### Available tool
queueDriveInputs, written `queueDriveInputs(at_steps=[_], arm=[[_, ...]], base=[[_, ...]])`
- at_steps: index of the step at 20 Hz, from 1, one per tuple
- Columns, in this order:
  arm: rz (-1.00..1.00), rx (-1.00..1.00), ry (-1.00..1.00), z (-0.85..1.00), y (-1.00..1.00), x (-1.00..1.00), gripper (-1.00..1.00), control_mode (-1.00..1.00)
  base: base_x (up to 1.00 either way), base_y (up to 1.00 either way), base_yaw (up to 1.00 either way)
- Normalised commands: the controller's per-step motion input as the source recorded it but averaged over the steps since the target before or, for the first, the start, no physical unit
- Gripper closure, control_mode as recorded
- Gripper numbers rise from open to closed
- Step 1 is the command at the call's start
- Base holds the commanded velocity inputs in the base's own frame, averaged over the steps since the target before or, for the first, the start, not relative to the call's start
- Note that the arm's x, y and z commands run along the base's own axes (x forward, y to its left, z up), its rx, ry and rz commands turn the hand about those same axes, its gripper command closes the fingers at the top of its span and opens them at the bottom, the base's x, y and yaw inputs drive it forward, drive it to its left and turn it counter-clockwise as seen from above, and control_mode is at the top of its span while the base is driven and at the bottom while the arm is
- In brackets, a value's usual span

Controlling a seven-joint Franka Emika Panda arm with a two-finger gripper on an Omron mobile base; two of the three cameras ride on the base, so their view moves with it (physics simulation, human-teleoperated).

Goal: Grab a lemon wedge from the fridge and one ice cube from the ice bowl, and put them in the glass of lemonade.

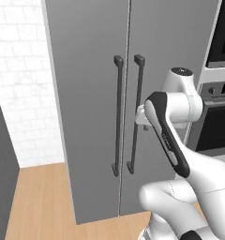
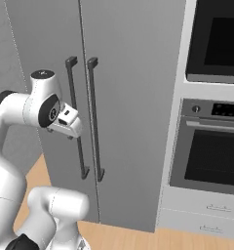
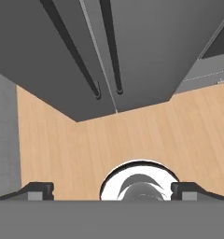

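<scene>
The fridge (image 1: pixel 86 93) (image 2: pixel 133 73) (image 3: pixel 151 42) stands straight ahead as a tall grey cabinet, both doors shut. Its two dark bar handles (image 1: pixel 118 117) (image 2: pixel 76 127) (image 3: pixel 72 51) run down either side of the centre seam. My gripper (image 2: pixel 60 134) hangs in front of the handles at mid-height and points down at the floor. In the hand view the gripper (image 3: pixel 112 191) is open, its fingertips (image 3: pixel 39 190) wide apart with nothing between them. In the left base view my forearm covers most of the hand. The lemon wedge, the ice bowl and the glass of lemonade are out of view.
Right of the fridge is a black-fronted oven (image 2: pixel 211 156) with a microwave (image 2: pixel 216 44) above and white drawers (image 2: pixel 206 210) below. A wooden floor (image 1: pixel 39 201) lies in front. A white tiled wall (image 1: pixel 20 93) and a dark grey panel (image 1: pixel 2 164) are at the left.
</scene>
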Motion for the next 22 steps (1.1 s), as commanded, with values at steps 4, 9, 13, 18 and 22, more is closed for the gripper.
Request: queueDriveInputs(at_steps=[4,9,13,18,22], arm=[[0.00,0.00,0.00,0.00,0.00,0.00,-1.00,1.00],[0.00,0.00,0.00,0.00,0.00,0.00,-1.00,1.00],[0.00,0.00,0.00,0.00,0.00,0.00,-1.00,1.00],[0.00,0.00,0.00,0.00,0.00,0.00,-1.00,1.00],[0.00,0.00,0.00,0.00,0.00,0.02,-1.00,-1.00]], base=[[-0.45,-0.04,-0.04],[-0.46,-0.08,-0.03],[-0.34,-0.08,0.00],[-0.14,-0.07,0.00],[0.00,0.00,0.00]])
